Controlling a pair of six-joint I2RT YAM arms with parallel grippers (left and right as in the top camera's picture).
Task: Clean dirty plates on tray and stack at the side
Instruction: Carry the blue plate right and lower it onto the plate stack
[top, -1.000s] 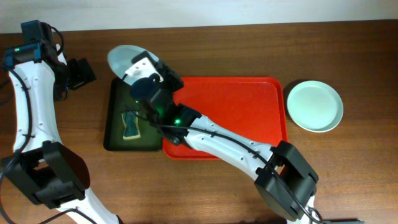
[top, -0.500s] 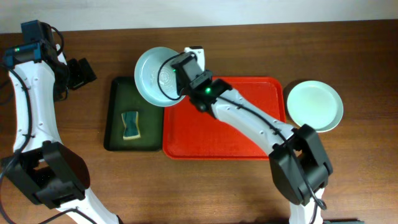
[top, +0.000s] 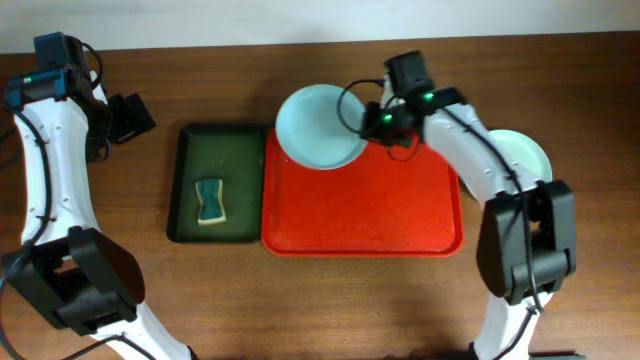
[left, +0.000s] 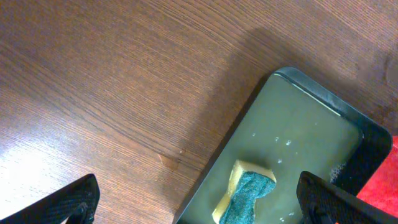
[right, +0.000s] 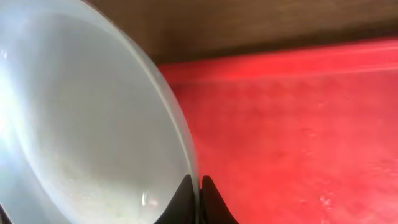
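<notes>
Overhead, the right gripper (top: 368, 122) is clamped on the rim of the pale blue plate (top: 318, 128), holding it over the far left corner of the red tray (top: 370, 205). The mint green plate (top: 530, 162) sits on the table (top: 330, 300) just beside the tray's right edge. The right wrist view shows both fingertips pinching the plate's edge above the red surface, and the left gripper (top: 128, 115) hangs spread open over wood near the dark green tray (top: 235, 165), where a sponge (top: 209, 200) lies.
</notes>
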